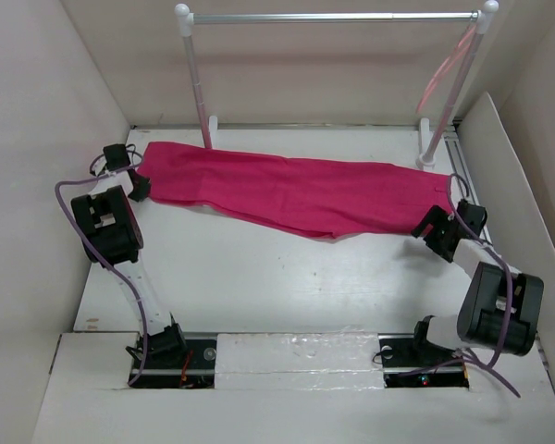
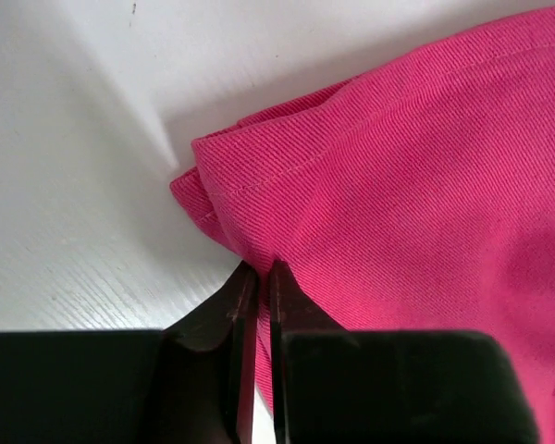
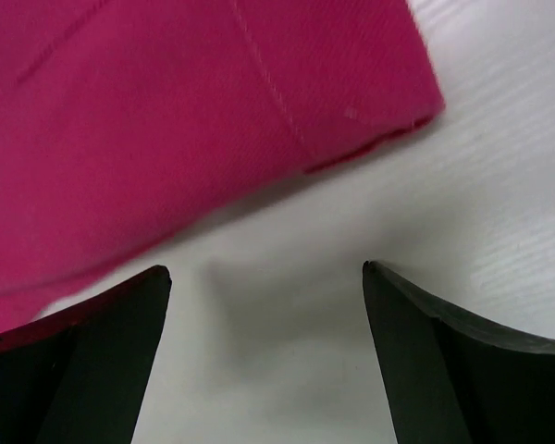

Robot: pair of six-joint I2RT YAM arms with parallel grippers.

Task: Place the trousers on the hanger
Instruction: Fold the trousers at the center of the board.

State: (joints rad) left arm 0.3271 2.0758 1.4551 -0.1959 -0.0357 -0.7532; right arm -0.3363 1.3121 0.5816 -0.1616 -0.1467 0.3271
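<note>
the trousers (image 1: 296,190) lie flat on the white worktop (image 1: 277,277), stretched in a long magenta band from one claw to the other

the left claw (image 1: 137,183) sits at the band's left end. in the left wrist view its two dark fingers (image 2: 213,324) are drawn narrow, with only a thin slit between them, and they pinch the cloth's edge. a folded, stitched corner of the trousers (image 2: 398,185) rises just beyond the tips and the cloth spreads away to the right of them. to the left of the tips there is bare worktop (image 2: 74,185)

the right claw (image 1: 432,225) sits at the band's right end, just beside the cloth. in the right wrist view it (image 3: 266,270) stands wide, and only pale worktop (image 3: 287,351) shows between the two black fingers (image 3: 444,361). it holds nothing. the trousers (image 3: 166,120) lie ahead of the tips and off to the left, their hemmed corner ending up and to the right of the gap. the cloth's edge runs down close past the left finger, though whether it touches cannot be told

well beyond both claws stands a rack (image 1: 333,17) with white posts and a silver bar. the hanger (image 1: 441,72), thin and pale pink, hangs at the bar's right end, against the right post, far ahead of the right claw and apart from the trousers
</note>
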